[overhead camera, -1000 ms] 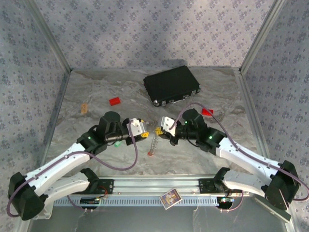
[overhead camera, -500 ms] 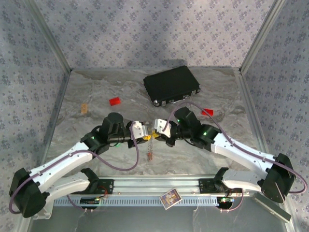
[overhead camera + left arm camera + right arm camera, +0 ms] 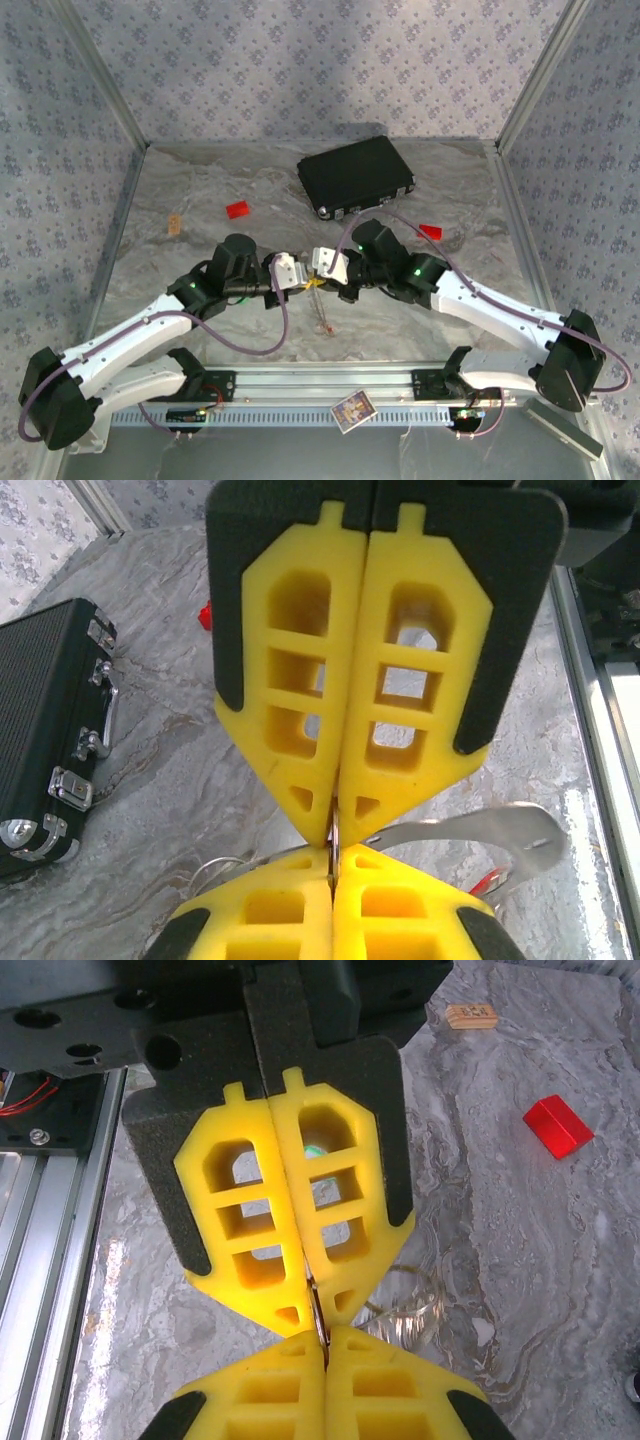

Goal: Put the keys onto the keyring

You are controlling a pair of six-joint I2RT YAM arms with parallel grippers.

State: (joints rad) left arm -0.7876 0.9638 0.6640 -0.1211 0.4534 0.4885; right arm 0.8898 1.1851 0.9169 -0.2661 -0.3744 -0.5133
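Note:
Both grippers meet tip to tip above the table's middle. My left gripper (image 3: 303,283) and right gripper (image 3: 319,282) are each shut on the same thin metal edge, the keyring (image 3: 335,842). In the right wrist view that edge (image 3: 318,1318) runs between both pairs of yellow fingertips. A shiny loop (image 3: 405,1305) curves out beside them. A silver key blade (image 3: 480,835) sticks out to the right of the pinch, with a red tag (image 3: 490,880) under it. A fine chain (image 3: 322,312) hangs below the grippers.
A black case (image 3: 355,175) lies at the back of the table. Two red blocks (image 3: 238,209) (image 3: 430,232) and a small wooden tile (image 3: 175,224) lie on the marbled surface. A card (image 3: 351,409) leans on the front rail. Walls close in both sides.
The two arms have come together at the middle. My left gripper has shut on the ring that the right gripper held, and the chain now hangs under both.

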